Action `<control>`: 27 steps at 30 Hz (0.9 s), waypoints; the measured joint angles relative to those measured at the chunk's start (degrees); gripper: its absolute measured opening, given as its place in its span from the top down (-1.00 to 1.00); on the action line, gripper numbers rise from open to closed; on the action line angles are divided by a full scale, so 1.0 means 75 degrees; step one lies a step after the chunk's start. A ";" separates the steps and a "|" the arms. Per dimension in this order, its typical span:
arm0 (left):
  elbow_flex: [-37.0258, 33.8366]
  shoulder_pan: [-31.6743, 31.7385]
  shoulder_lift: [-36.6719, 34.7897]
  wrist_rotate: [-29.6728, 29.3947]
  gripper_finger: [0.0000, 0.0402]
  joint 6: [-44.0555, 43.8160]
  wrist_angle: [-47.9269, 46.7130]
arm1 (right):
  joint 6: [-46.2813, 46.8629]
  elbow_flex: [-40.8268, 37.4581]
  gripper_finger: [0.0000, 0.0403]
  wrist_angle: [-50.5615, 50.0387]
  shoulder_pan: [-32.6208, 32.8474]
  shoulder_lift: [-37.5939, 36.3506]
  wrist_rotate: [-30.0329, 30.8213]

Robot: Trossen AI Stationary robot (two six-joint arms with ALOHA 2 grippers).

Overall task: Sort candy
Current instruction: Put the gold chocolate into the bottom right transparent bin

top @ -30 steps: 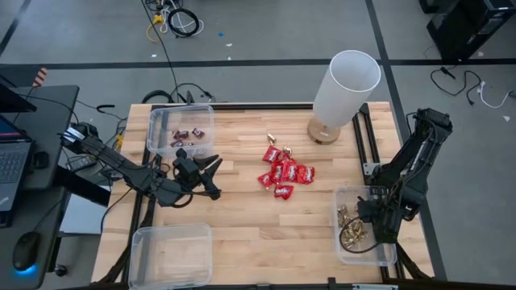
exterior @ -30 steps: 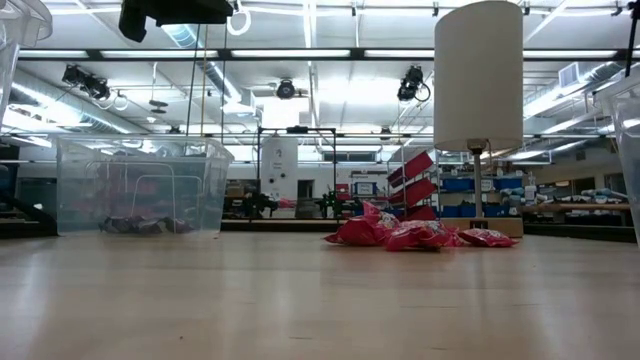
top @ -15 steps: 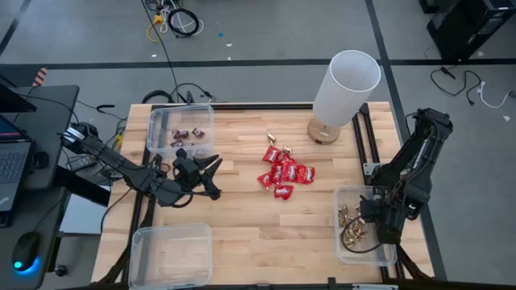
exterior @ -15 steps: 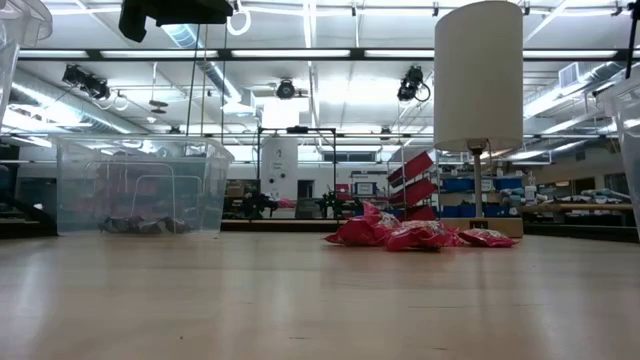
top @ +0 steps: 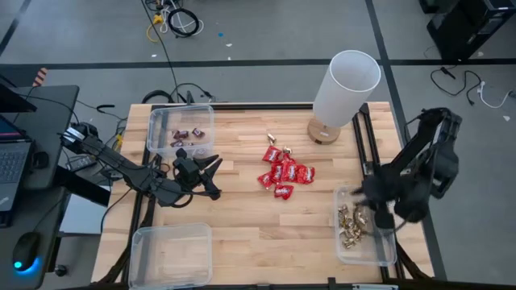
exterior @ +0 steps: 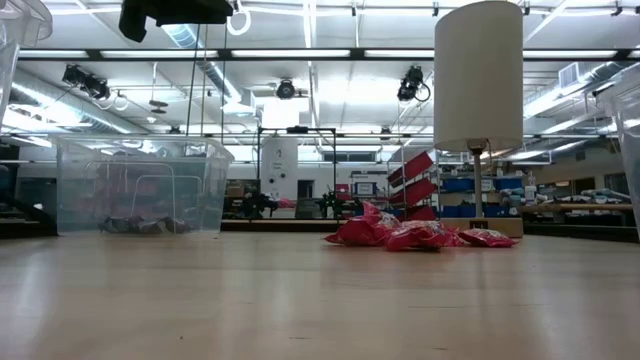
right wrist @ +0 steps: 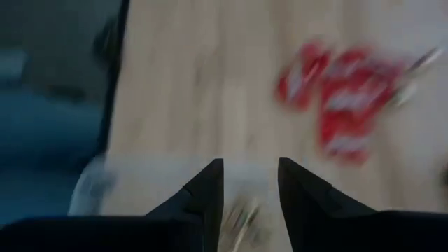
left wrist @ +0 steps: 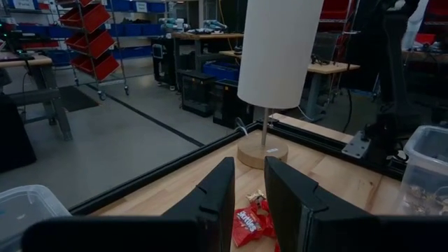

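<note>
plainly risky: right gripper, fingers apart and empty above gold candy in the right bin, could scatter the red candy pile mid-table on a fast sweep; left gripper parked, fingers parted, empty.

no sure reading anywhere. white lettering on the red candy packets in the left wrist view, too small to make out; likely a brand word, letters not certain. same red packets in the high view with white marks only, unreadable. no legible label on the clear bins, the white lamp, or the laptop at the table's side. no signs or numbers readable in the room beyond.
</note>
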 joint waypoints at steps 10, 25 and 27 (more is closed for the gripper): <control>0.0000 0.0000 0.0020 0.0899 0.59 0.0195 0.0011 | -0.3124 0.0937 0.40 0.1921 -0.3271 0.0295 0.0692; 0.0134 -0.0134 0.0072 0.0825 0.59 0.1953 0.0884 | -0.5687 0.0941 0.40 0.4175 -0.6484 0.2576 -0.0702; 0.0308 -0.0234 0.0073 0.0819 0.59 0.2621 0.0951 | -0.5842 0.0938 0.40 0.4364 -0.6682 0.2858 -0.0703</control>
